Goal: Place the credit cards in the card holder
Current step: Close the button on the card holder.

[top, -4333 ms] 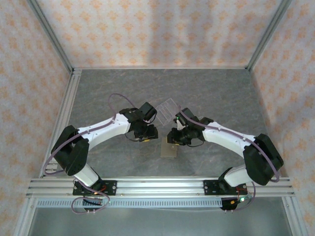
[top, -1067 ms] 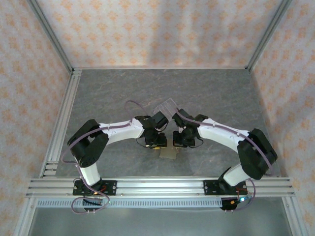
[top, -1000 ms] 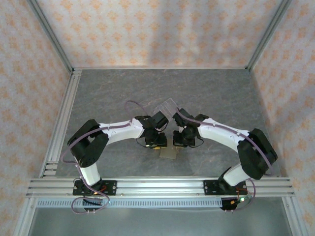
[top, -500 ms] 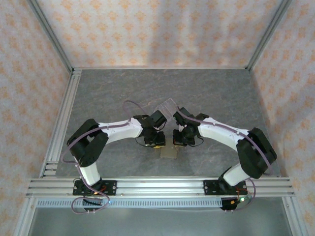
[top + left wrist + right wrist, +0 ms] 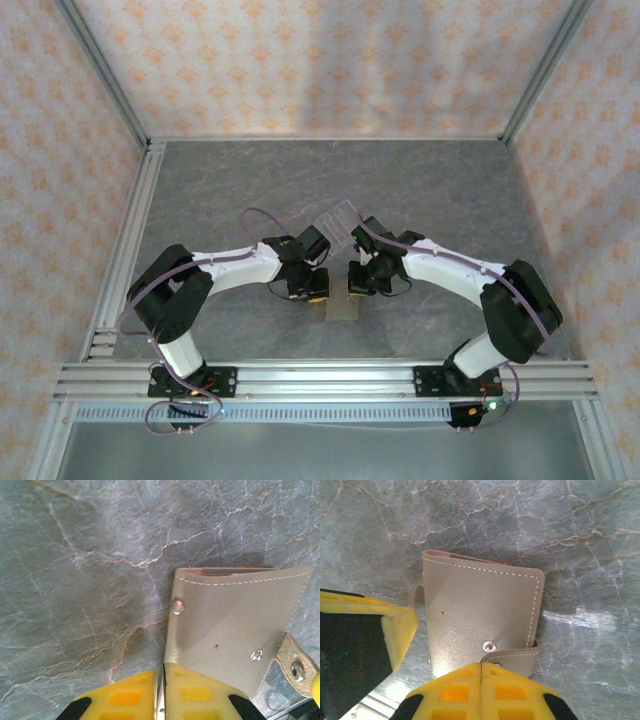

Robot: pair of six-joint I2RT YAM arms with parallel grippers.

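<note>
The tan card holder [image 5: 343, 309] lies flat on the grey table between both grippers. Its strap [image 5: 515, 657] is unsnapped, and the snap stud [image 5: 489, 644] is bare. A dark reddish sliver [image 5: 218, 572] shows at the pouch's mouth; I cannot tell if it is a credit card, and I see no other cards. My left gripper [image 5: 162, 672] is shut at the pouch's left edge, one fingertip [image 5: 200, 692] over the leather. My right gripper [image 5: 481, 666] is shut with its tips over the loose strap end. From above, the left gripper [image 5: 315, 292] and the right gripper [image 5: 356, 288] flank the pouch's far end.
A clear acrylic slotted stand [image 5: 340, 219] sits just behind the two grippers. The left gripper's yellow finger [image 5: 397, 625] is close beside the pouch in the right wrist view. Aluminium rails run along the table's left and near edges.
Since 4.3 s ago both arms have come in and down to the pouch. Over the last second the left arm has drawn slightly left; the right gripper stays at the strap.
</note>
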